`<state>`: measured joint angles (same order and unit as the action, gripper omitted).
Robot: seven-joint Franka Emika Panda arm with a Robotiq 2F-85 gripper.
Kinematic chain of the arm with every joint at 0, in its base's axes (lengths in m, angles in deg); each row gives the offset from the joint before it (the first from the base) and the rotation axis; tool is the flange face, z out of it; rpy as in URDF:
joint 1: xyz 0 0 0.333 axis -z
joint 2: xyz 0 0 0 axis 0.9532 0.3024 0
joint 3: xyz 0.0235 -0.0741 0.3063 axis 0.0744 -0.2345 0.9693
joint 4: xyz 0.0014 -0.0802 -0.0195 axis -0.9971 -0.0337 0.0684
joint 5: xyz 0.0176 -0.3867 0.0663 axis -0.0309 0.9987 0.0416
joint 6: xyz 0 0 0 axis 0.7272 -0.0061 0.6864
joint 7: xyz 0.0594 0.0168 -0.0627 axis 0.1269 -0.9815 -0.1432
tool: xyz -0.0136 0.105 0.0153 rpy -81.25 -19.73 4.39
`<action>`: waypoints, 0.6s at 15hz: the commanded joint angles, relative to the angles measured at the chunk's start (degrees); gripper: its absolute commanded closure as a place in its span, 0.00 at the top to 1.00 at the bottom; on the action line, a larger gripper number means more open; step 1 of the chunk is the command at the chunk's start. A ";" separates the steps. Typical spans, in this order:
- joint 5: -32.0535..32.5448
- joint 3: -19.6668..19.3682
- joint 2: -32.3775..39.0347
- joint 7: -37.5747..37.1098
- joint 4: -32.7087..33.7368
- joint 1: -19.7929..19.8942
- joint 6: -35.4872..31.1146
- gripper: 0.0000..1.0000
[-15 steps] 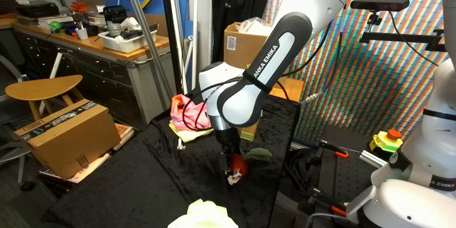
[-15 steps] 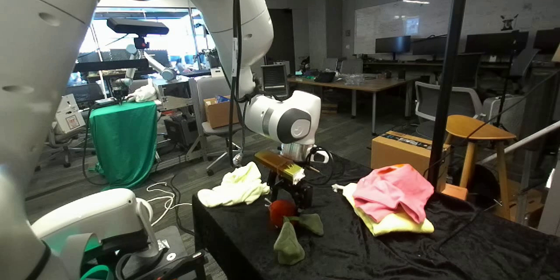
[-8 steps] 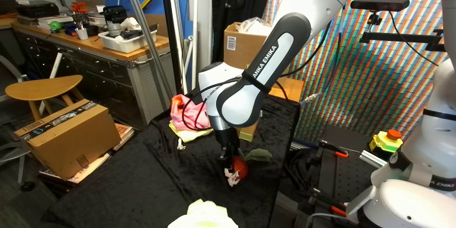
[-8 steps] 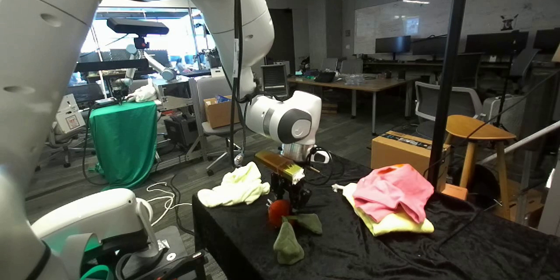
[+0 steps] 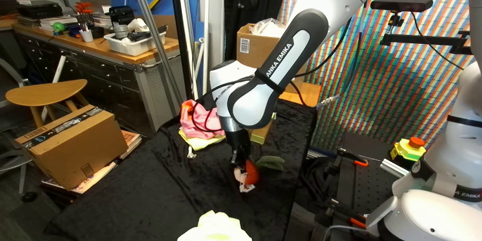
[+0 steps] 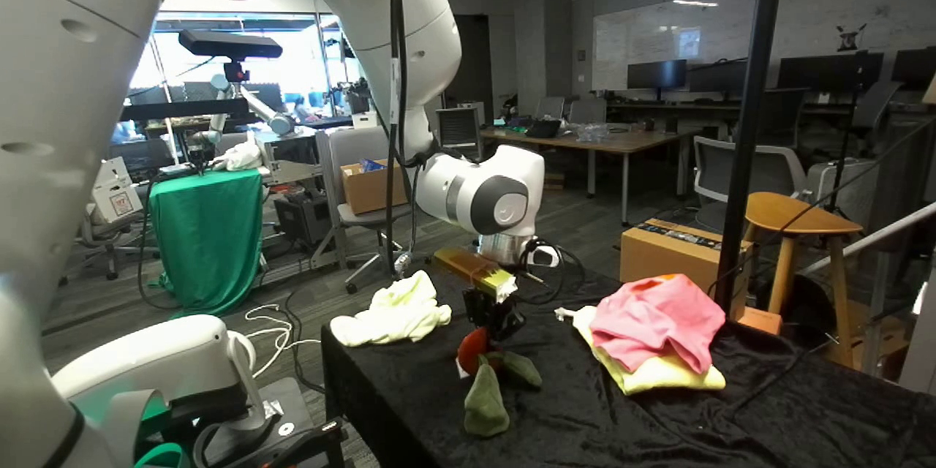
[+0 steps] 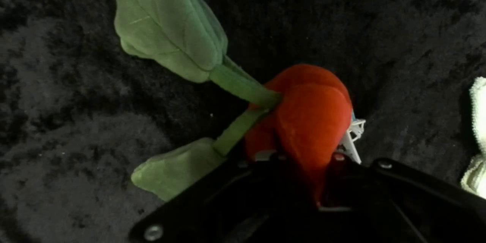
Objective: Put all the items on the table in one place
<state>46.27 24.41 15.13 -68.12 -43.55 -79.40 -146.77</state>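
- A robot's pincer [image 7: 302, 159] pinches a red plush toy [image 7: 315, 115] at the black-draped surface [image 7: 398, 64], the soft bulb narrowing where the jaws press it from both sides.
- The bulb, not the floppy green leaves [image 7: 167, 22], takes the grip, probably because the rounded body gives firmer purchase; the leaves spread out beside it, unheld.
- Whether the bulb hangs just clear of the surface or touches it cannot be told.
- In an exterior view, a pink cloth [image 6: 658, 318] lies heaped on a yellow cloth [image 6: 651, 380], with a white rope end [image 6: 564, 314] poking out at the yellow corner; this pile appears to be the chosen gathering place.
- A pale cloth [image 6: 395, 313] lies crumpled near the surface's edge, well apart from the pile, presumably awaiting its turn.
- With the toy pinched but not yet at the pile, a lift and carry would likely follow; trailing leaves could catch the pink cloth if brought in low.
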 commanded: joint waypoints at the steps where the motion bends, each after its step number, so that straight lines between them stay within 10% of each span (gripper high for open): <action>1: -1.02 -0.89 -3.13 0.41 -0.18 0.67 -0.19 0.06; 9: -0.67 -5.72 -5.10 -7.01 0.97 0.94 -11.38 0.06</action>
<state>46.26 20.40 10.50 -71.17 -43.12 -78.12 -154.04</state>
